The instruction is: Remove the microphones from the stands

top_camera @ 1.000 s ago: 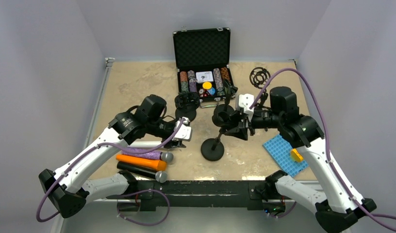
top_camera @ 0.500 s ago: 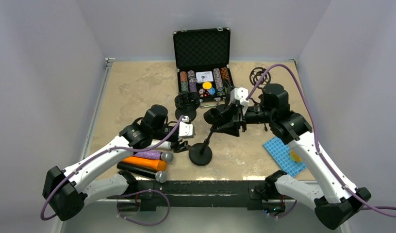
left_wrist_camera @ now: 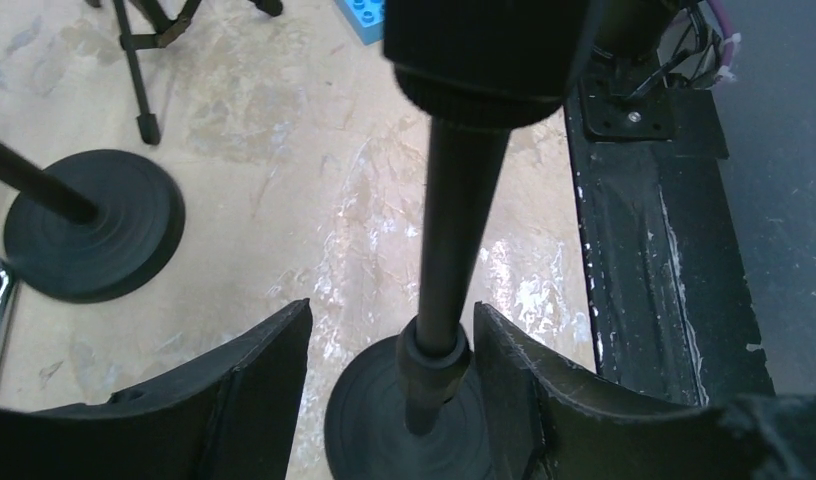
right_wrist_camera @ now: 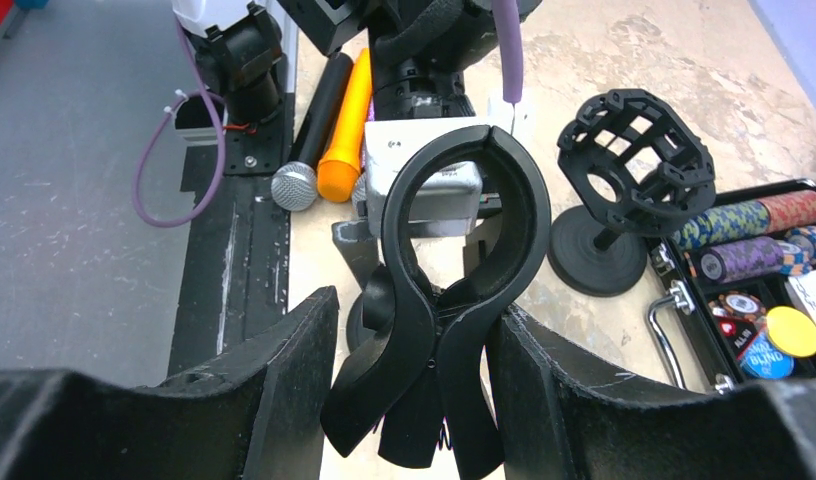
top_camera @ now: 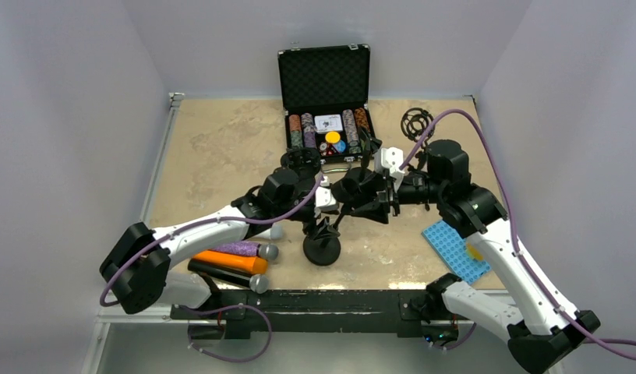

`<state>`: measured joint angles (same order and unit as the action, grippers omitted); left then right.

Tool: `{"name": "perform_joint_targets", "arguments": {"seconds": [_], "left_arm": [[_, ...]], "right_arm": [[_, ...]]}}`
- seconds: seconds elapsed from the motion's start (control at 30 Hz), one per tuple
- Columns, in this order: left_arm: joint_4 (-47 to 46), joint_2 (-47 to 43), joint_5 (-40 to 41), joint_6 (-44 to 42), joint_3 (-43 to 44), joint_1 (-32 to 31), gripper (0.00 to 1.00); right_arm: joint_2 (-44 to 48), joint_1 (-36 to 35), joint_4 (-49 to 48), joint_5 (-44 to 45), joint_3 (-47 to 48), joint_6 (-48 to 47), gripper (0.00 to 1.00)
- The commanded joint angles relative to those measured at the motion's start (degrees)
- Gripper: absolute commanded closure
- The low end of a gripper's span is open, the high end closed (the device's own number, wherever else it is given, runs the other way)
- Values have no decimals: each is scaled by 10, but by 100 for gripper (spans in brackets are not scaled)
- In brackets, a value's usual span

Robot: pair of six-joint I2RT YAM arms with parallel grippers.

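- Black metal stand (top_camera: 334, 226) leans toward one o'clock from its round base in the overhead view, with both arms meeting at it. The purple microphone (top_camera: 241, 249), the orange microphone (top_camera: 221, 258) and the black microphone (top_camera: 221, 273) lie side by side on the table (top_camera: 213, 148), at about eight o'clock of that base and apart from it.
- From the left wrist, the left gripper (left_wrist_camera: 392, 330) is spread wide around the pole (left_wrist_camera: 462, 230) low down, with a gap on each side, so it grips nothing. A second stand's base (left_wrist_camera: 89, 235) sits at nine o'clock.
- From the right wrist, the right gripper (right_wrist_camera: 416, 305) appears closed onto the pinch levers of the clip (right_wrist_camera: 424, 340). The clip's ring is empty, with no microphone in it, so I judge the removal already done. The microphones show at eleven o'clock.
- Handling, as a judgement: a microphone like these is rigid, fairly weighty and smooth, so it rolls and may slip. Its mesh head can dent, so take it mid-handle, across the barrel. The clip is springy and must be squeezed to release.
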<state>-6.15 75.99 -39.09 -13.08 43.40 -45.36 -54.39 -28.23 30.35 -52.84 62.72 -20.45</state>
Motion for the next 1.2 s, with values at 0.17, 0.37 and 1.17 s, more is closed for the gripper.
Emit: {"name": "perform_joint_targets", "arguments": {"seconds": [0.17,0.37,1.17], "left_arm": [[-9,18,-13,-1,39,-44,59],[85,-12,48,-68,31,-43,94],[310,-76,-3,-75,138,10,12]], "right_arm": [[51,-1,5,26,-32,-16,100],[75,1,-10,79,-53,21,100],[73,35,98,160,-68,-38,100]]}}
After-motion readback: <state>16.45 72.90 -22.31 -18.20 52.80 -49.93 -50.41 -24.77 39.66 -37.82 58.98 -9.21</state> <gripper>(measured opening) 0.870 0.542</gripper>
